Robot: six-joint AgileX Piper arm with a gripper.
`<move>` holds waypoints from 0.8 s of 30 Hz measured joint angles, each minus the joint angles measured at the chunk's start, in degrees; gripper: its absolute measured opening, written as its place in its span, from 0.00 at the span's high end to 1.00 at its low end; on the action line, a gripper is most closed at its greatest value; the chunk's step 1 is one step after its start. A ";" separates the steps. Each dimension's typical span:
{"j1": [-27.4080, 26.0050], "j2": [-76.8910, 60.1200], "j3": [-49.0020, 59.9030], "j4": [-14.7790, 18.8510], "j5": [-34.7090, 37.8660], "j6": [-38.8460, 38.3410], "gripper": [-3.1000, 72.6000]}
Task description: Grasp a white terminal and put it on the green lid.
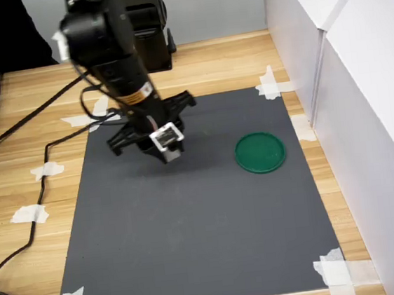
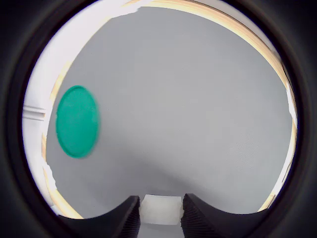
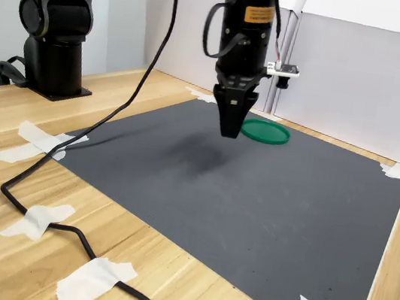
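Hanging above the mat in the first exterior view, the gripper sits well apart from the lid near the mat's right edge. The wrist view shows its fingers closed on the terminal. In the second exterior view the gripper hovers clear of the mat, the lid just behind.

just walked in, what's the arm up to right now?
The single black arm's end effector is shut on a tiny whitish plastic terminal block, seen between its fingertips in the wrist view. In the second exterior view the end effector is lifted above the dark grey mat. The flat round dark-green plastic lid lies bare on the mat, off to the first exterior view's right of the end effector. Nothing is on the lid yet.
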 joint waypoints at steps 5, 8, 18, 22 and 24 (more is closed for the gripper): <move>8.29 1.41 -1.65 2.27 -2.00 0.96 0.54; 12.12 3.30 -2.84 3.45 -2.83 1.53 0.54; 17.24 8.00 -5.90 3.10 -4.22 2.34 0.54; 17.24 9.14 -6.22 1.41 -4.54 2.40 0.54; 17.24 9.35 -6.22 1.14 -4.41 2.40 0.54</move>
